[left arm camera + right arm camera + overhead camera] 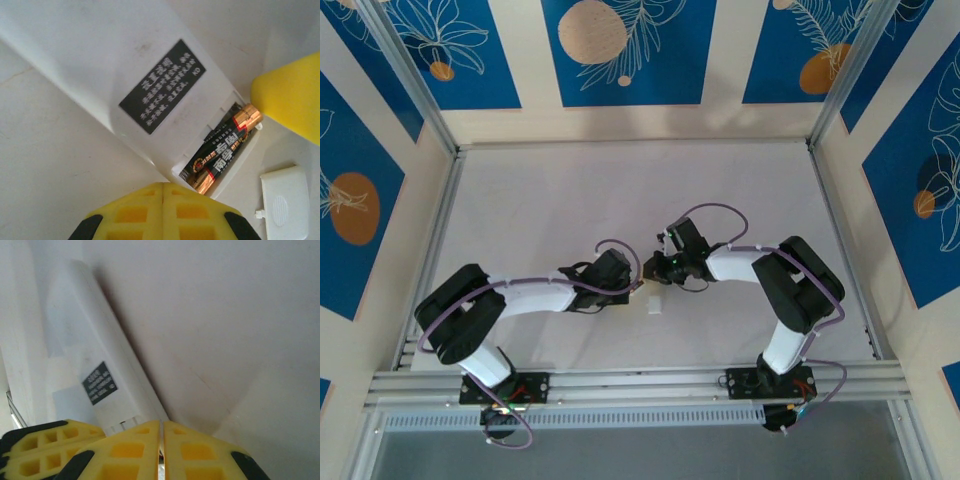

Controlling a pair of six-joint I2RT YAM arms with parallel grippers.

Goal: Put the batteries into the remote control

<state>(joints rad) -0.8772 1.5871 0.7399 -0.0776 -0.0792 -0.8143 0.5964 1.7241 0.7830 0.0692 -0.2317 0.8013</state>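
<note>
White bench (620, 190), blue-patterned walls behind. Batteries (223, 147) seen lying in open compartment at end of remote control (100, 55), just ahead of left hand (163, 192). Left hand pads pressed together, nothing gripped. Right hand (161, 431) slightly open, remote just beyond its fingertips. Loose white cover (283, 200) laid on bench, right of left hand.

I count one remote control (100, 60), with one dark label (162, 85) on its back. In its open compartment I make out one battery (225, 147) for certain. A dark strip beside it may be a second; I can't tell. One loose white cover (284, 202) lies on the bench (50, 165). There are two arms, the left arm (535, 295) and the right arm (750, 262). There are two claws, the left claw (163, 210) and the right claw (161, 440).
</note>
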